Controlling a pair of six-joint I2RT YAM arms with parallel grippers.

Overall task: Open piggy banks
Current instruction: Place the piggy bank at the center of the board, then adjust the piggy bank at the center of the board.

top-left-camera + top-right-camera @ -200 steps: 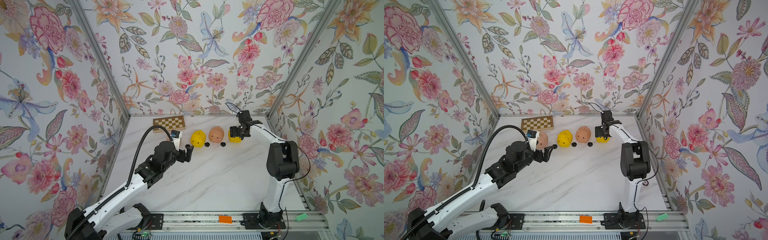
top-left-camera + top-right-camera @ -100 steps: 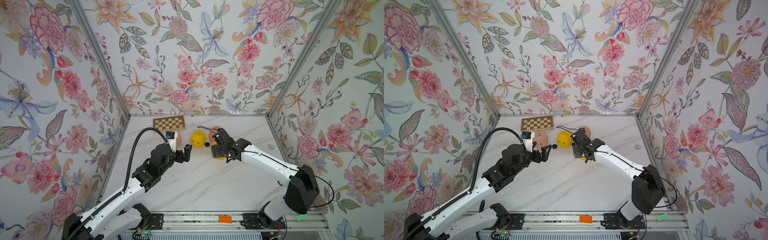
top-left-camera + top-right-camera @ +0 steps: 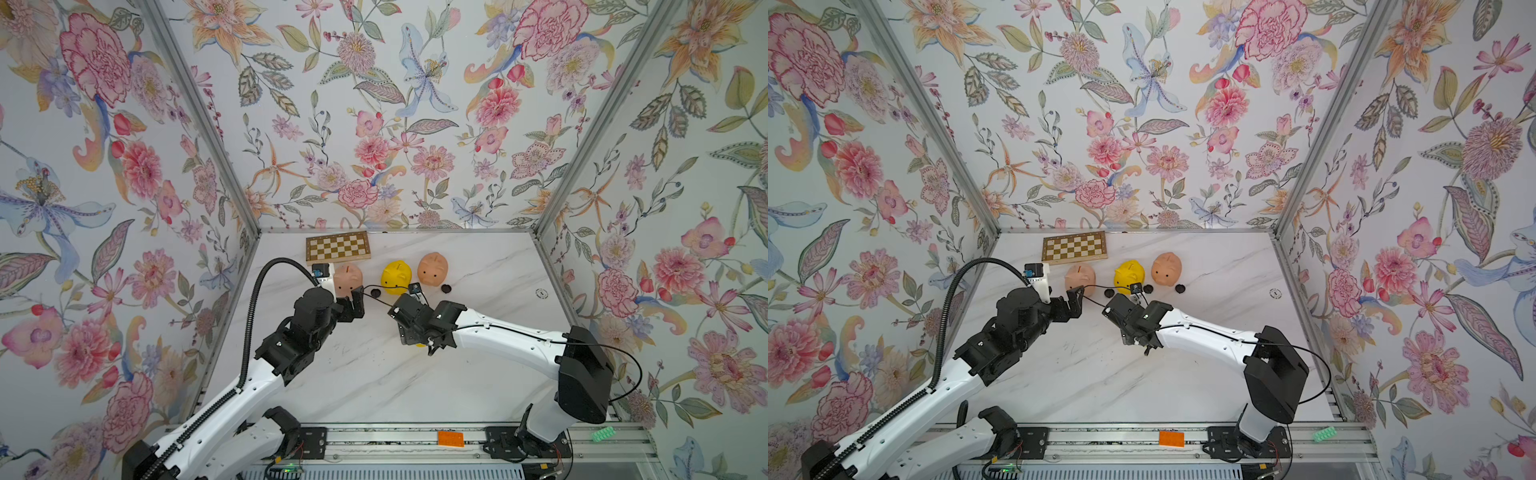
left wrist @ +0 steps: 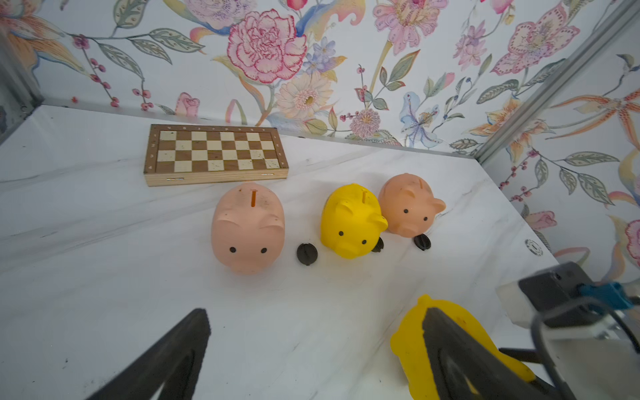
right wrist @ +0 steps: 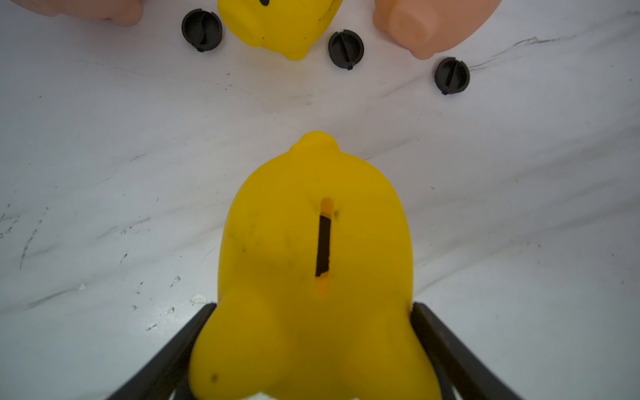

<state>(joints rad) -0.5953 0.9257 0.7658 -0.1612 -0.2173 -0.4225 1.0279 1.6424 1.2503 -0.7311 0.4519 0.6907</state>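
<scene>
The right hand (image 5: 311, 308) is clamping the yellow piggy bank (image 5: 284, 249) across its flanks, a black finger pressing on each side. It is holding the pig with the coin slot (image 5: 323, 249) turned up toward the wrist, so the belly is facing away. That hold is hiding the underside, and whether the feet are touching the bench (image 4: 104, 242) cannot be told. The pig is sitting toward the middle of the bench, well apart from the back row, which looks like a way of bringing it within the other arm's reach. The left hand (image 4: 315, 311) is hovering just beside it with its fingers spread wide and nothing between them, probably being kept free to work the plug out once the belly is presented. Near the chessboard (image 4: 214, 152) the pink piggy bank (image 4: 247, 228), the second yellow piggy bank (image 4: 349, 221) and the peach piggy bank (image 4: 408, 204) are standing in a line facing the arms. Each one is lying next to a loose black plug (image 4: 307, 254) on the bench, so these three are looking already opened and the held one is appearing to be the last
</scene>
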